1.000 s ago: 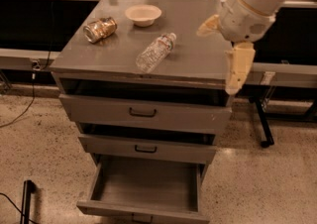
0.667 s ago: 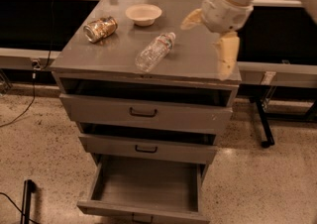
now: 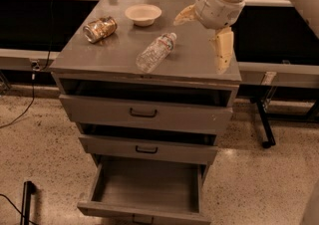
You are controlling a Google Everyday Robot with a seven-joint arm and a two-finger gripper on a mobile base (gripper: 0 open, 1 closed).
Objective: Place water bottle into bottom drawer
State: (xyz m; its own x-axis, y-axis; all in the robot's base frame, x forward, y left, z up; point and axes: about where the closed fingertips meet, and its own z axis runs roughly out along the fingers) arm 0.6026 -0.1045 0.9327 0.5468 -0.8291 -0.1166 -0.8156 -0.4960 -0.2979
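The water bottle (image 3: 156, 52), clear ribbed plastic with a white cap and a pale label band, lies on its side in the middle of the grey cabinet top (image 3: 94, 57). The bottom drawer (image 3: 144, 189) is pulled far out and its plain grey interior shows nothing in it. My gripper (image 3: 204, 37) hangs above the right part of the cabinet top, to the right of the bottle and apart from it. Its two cream fingers (image 3: 222, 50) are spread wide, and nothing is between them.
A short can with a brownish-gold surface (image 3: 99, 29) lies on its side at the back left of the top. A pale bowl (image 3: 143, 14) stands at the back middle. The top drawer (image 3: 144, 112) and middle drawer (image 3: 144, 148) stand slightly pulled out. A dark bench runs behind.
My gripper has moved left and toward the back, from beyond the cabinet's right edge to above its top, nearer the bottle. The bottle, can and bowl have not moved.
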